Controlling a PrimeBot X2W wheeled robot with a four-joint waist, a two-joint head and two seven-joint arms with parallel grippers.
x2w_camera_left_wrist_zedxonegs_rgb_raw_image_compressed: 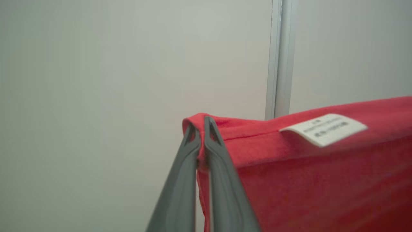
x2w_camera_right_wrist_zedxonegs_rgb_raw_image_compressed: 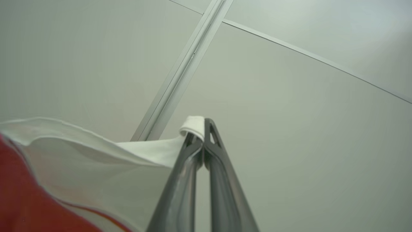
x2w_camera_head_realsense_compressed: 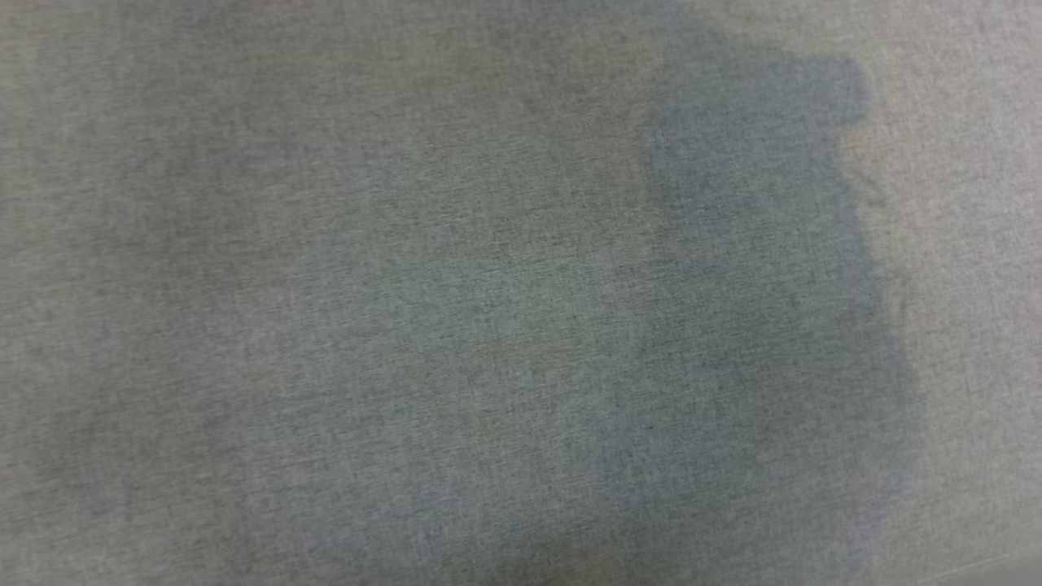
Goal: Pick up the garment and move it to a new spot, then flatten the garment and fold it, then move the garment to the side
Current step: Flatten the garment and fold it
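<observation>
The left pincer point(x2w_camera_left_wrist_zedxonegs_rgb_raw_image_compressed: 200, 129) is squeezing shut on the top corner of the red and white soft cloth garment point(x2w_camera_left_wrist_zedxonegs_rgb_raw_image_compressed: 305, 180), holding its red edge up in front of a pale flat wall point(x2w_camera_left_wrist_zedxonegs_rgb_raw_image_compressed: 96, 96) with a thin silver metal strip point(x2w_camera_left_wrist_zedxonegs_rgb_raw_image_compressed: 280, 64). A small white label point(x2w_camera_left_wrist_zedxonegs_rgb_raw_image_compressed: 323, 129) is sitting along that red edge. The right pincer point(x2w_camera_right_wrist_zedxonegs_rgb_raw_image_compressed: 202, 132) is pinching shut on a white edge of the same garment, and the head view is showing grey woven cloth point(x2w_camera_head_realsense_compressed: 326, 325) with a darker patch.
</observation>
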